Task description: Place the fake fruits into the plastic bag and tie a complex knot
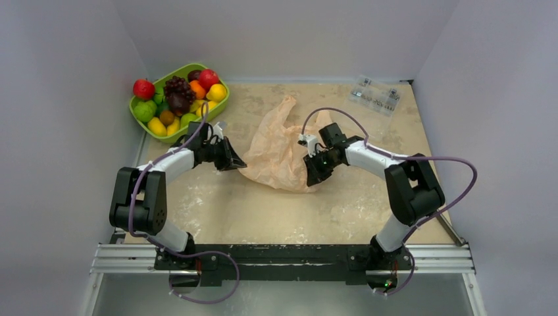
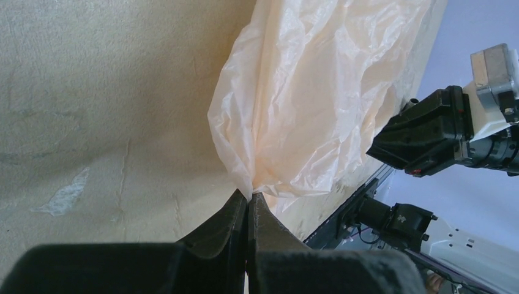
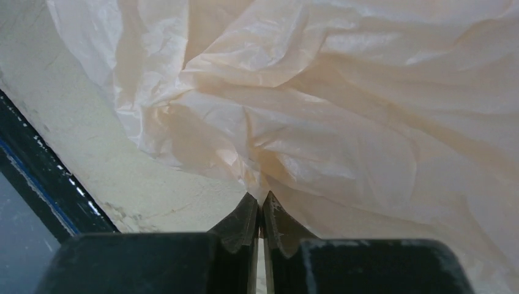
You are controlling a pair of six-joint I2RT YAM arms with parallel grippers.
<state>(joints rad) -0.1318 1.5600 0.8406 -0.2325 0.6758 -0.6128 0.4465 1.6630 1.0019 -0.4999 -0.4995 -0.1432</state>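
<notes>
The peach plastic bag [image 1: 279, 151] lies crumpled on the table's middle, one strap handle reaching toward the back. My left gripper [image 1: 238, 162] is shut on the plastic bag's left edge; the left wrist view shows the film [image 2: 306, 98] pinched at the fingertips [image 2: 249, 197]. My right gripper [image 1: 312, 179] is shut on the bag's near right edge; the right wrist view shows the film [image 3: 318, 104] caught between the tips [image 3: 261, 197]. The fake fruits [image 1: 179, 99], with the dark grape bunch on top, lie in the lime-green tray [image 1: 221, 104] at the back left. No knot shows.
A red fruit [image 1: 143, 88] sits at the tray's left rim. Small clear packets [image 1: 375, 95] lie at the back right. Grey walls close in the left, back and right sides. The metal rail [image 1: 283, 258] with the arm bases runs along the near edge.
</notes>
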